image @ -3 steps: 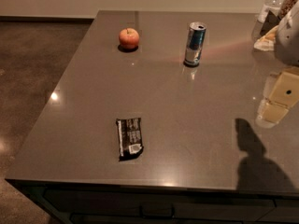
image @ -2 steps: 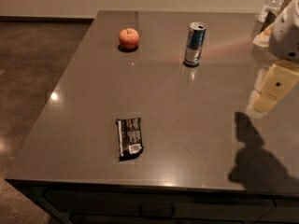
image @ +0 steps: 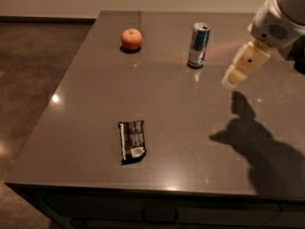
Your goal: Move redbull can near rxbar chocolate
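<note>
The redbull can (image: 198, 45) stands upright at the back middle of the dark table (image: 190, 128), blue and silver with a silver top. The rxbar chocolate (image: 132, 141) lies flat near the front left, a black wrapper with white text and a white patch at its near end. My gripper (image: 233, 78) hangs in the air at the right, to the right of the can and a little nearer the camera, apart from it and holding nothing. Its cream fingers (image: 245, 63) point down and to the left. Its shadow falls on the table below.
A red apple (image: 131, 38) sits at the back left of the table, left of the can. The table's left edge drops to a brown floor (image: 33, 80). The front edge runs along the bottom of the view.
My gripper has moved left and toward the back of the table, closer to the can. The can, the bar and the apple have not moved.
</note>
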Robot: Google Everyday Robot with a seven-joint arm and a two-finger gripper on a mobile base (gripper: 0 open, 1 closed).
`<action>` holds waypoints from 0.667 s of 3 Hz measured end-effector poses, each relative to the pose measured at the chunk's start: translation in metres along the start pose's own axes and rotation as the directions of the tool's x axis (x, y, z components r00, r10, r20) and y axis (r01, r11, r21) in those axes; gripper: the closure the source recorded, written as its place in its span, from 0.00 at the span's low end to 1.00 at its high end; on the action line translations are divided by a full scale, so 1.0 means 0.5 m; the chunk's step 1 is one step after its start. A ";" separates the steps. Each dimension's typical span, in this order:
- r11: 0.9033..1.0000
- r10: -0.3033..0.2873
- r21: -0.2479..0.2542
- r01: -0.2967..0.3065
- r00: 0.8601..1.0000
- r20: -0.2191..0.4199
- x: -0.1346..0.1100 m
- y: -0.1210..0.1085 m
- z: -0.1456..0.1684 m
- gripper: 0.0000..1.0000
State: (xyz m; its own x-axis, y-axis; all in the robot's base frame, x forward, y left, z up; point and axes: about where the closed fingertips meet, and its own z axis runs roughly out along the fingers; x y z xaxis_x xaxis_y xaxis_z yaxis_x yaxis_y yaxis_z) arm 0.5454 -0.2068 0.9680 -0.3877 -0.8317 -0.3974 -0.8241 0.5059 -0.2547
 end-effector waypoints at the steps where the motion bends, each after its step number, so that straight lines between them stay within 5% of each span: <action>1: 0.997 0.070 0.037 -0.072 0.996 0.055 -0.040 -0.069 0.044 0.00; 2: 0.987 0.129 0.084 -0.137 0.987 0.092 -0.066 -0.136 0.087 0.00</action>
State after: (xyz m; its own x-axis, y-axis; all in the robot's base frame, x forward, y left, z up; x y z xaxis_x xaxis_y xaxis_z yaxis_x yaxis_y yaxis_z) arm 0.6321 -0.2039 0.9600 -0.4511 -0.7347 -0.5067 -0.7255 0.6325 -0.2713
